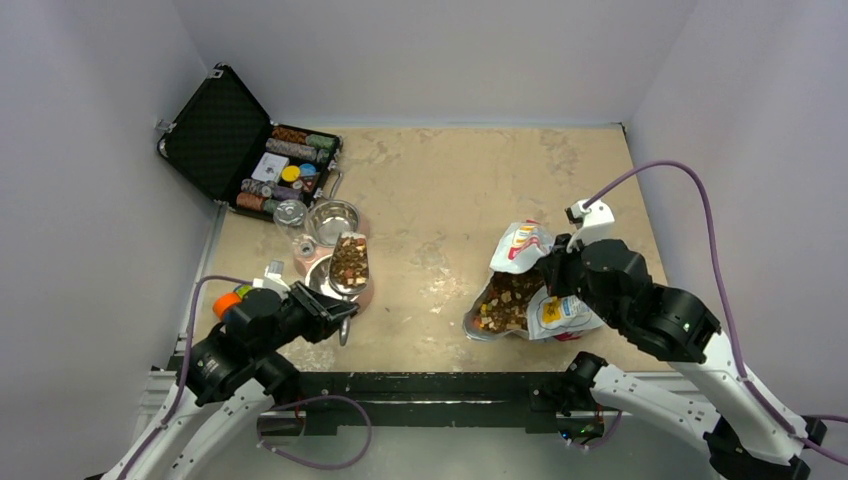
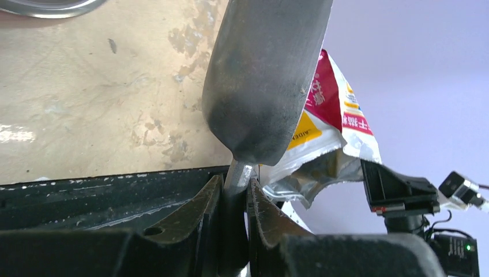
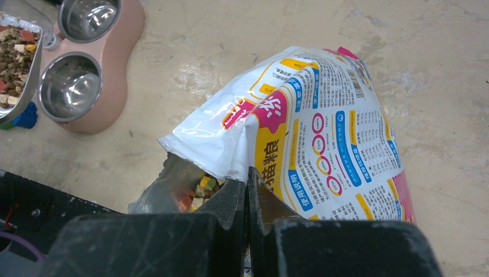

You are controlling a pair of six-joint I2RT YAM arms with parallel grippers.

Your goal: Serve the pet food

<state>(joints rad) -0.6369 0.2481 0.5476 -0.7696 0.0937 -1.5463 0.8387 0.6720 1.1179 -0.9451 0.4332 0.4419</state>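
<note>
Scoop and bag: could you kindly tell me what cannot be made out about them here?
- Left wrist: the scoop shows only its underside, hiding its pet food.
- Right wrist: the bag hides most of its contents behind its own wall; the left edge cuts off the scoop.
- Top: the bag's print is too small to read.
</note>
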